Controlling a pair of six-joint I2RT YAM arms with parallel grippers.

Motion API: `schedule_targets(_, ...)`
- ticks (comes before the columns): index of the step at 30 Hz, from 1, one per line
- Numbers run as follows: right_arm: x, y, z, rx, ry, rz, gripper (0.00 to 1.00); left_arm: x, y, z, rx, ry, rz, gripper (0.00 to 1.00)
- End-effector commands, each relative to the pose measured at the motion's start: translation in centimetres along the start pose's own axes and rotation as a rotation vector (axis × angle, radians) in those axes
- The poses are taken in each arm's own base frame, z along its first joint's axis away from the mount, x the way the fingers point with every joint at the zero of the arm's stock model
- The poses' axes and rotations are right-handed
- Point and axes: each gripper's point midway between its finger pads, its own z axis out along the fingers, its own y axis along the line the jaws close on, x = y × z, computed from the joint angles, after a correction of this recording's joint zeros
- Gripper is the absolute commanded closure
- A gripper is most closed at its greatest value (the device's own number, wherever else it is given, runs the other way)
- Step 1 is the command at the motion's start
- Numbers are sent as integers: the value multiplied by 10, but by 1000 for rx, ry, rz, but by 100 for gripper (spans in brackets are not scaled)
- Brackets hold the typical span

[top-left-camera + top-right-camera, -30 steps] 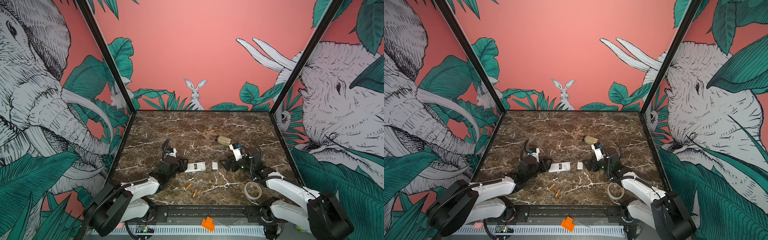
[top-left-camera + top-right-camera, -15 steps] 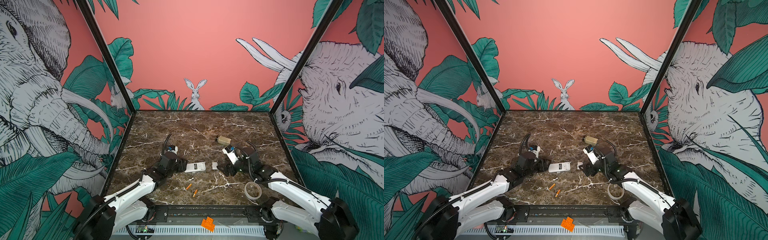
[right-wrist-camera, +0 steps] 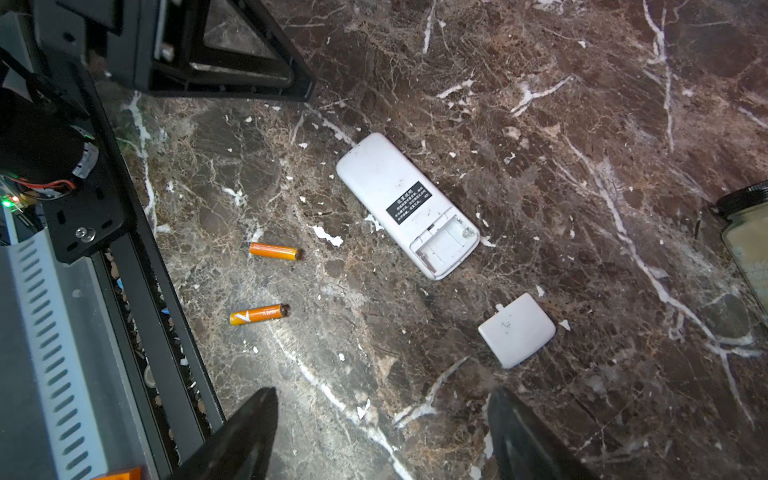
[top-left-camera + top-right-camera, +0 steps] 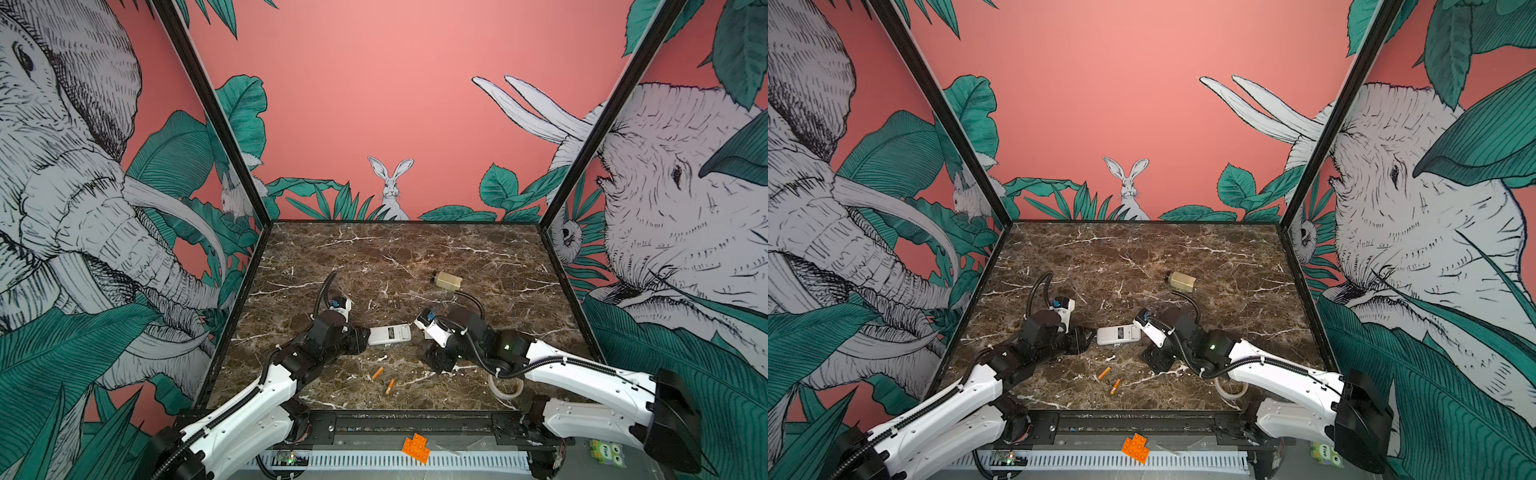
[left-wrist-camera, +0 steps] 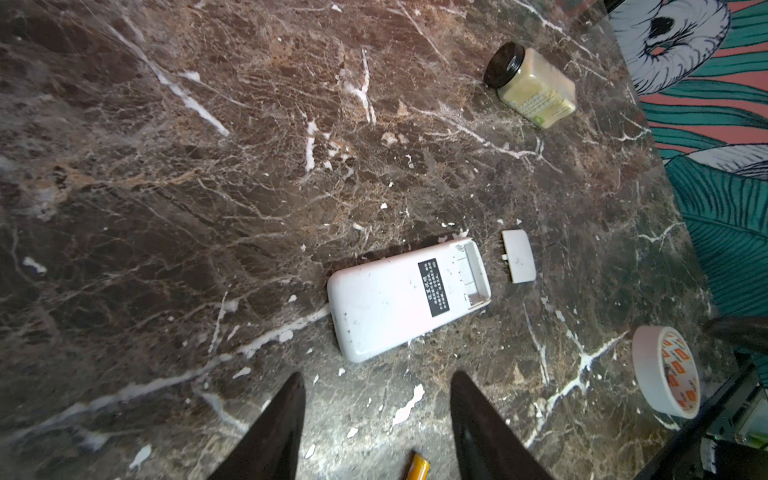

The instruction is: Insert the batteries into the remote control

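Remote control [image 4: 390, 334] lies back-up near the middle of the marble table [image 4: 415, 253], long axis left to right. Black label faces up. The battery bay at its right end is uncovered and empty in the right wrist view [image 3: 403, 203].

Left claw [image 4: 361, 338] is low over the table, just beside the remote's left end. In the left wrist view the left claw [image 5: 376, 376] has its fingers about half spread with nothing between them. The remote [image 5: 399, 299] sits just past the tips, with a strip of bare table between.

Right claw [image 4: 438, 361] is right of the remote and slightly nearer, pointing down. In its wrist view the right claw [image 3: 382, 392] is spread wide and empty.

Batteries [image 4: 377, 373] and [image 4: 390, 386] lie loose on the table, nearer than the remote, between the two arms and apart from each other. Neither claw touches them.

White battery cover [image 3: 516, 330] lies flat just right of the remote's open end, not touching it.

Jar [image 4: 447, 281] is on its side, beyond the remote and a little to its right. Tape roll [image 4: 505, 388] is near right, under the right arm.
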Motion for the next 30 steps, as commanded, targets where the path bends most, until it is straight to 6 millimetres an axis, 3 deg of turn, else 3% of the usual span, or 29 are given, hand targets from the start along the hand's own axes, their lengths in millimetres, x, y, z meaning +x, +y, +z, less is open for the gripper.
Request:
schedule_targets(1, -5, 2, -10, 65, -20, 12, 21, 17, 5, 1, 1, 68, 37, 46)
schedule_targets(5, -6, 5, -13, 64, -22, -76, 19, 27, 1, -3, 41, 93, 32, 46)
schedule_targets(10, -21, -12, -3, 76, 45, -200, 14, 34, 9, -3, 27, 83, 22, 49)
schedule_targets(15, -49, -30, 22, -1, 65, -209, 14, 29, 8, -5, 20, 74, 19, 51)
schedule_targets(20, -73, -56, 48, -42, 68, -96, 14, 42, -2, -3, 89, 132, 29, 52)
schedule_targets(23, -78, -74, 68, -46, 86, -19, 16, 53, -5, 0, 119, 178, 18, 52)
schedule_targets(30, -85, -78, 100, -144, 71, 47, 16, 66, -5, 11, 142, 216, -15, 52)
